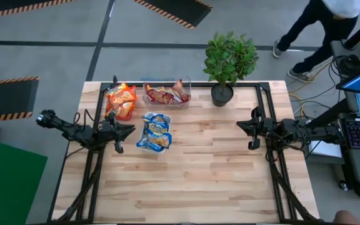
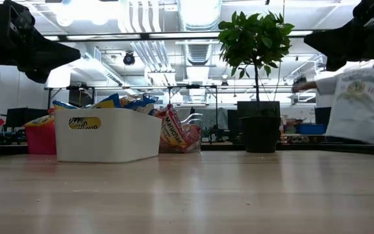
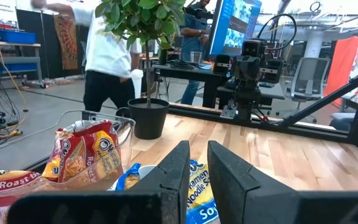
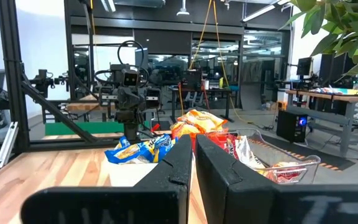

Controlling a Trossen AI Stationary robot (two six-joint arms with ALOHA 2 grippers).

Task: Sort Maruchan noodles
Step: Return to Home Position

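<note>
The near half of the table (image 1: 217,181) carries no packs, so the sorting looks finished.

At mid-depth the left gripper (image 3: 197,149) hangs just left of the white bin (image 2: 109,140). Its fingers stand a narrow gap apart and hold nothing. The right gripper (image 4: 193,140) hangs well apart on the right side, with its fingers all but touching, and it is also empty.

The blue-and-yellow packs (image 1: 155,130) are heaped in the white bin and rise above its rim. Farther back on the left, the orange packs (image 1: 120,100) fill the red bin (image 2: 39,140). Just right of them, the red-brown packs (image 1: 165,95) lie in the clear bin (image 4: 303,163).

Each pack is a flat, glossy, crinkled rectangle with bold printing. I judge them light, with slick film that would slide under a loose pinch and a brittle noodle block inside that would crack under a hard squeeze. The safest hold seems to be across the short width, at the middle of the block. A corner seam would likely let the pack swing.

At the far edge stands a potted plant (image 1: 229,59). Beyond the table a person (image 1: 320,25) walks past.
</note>
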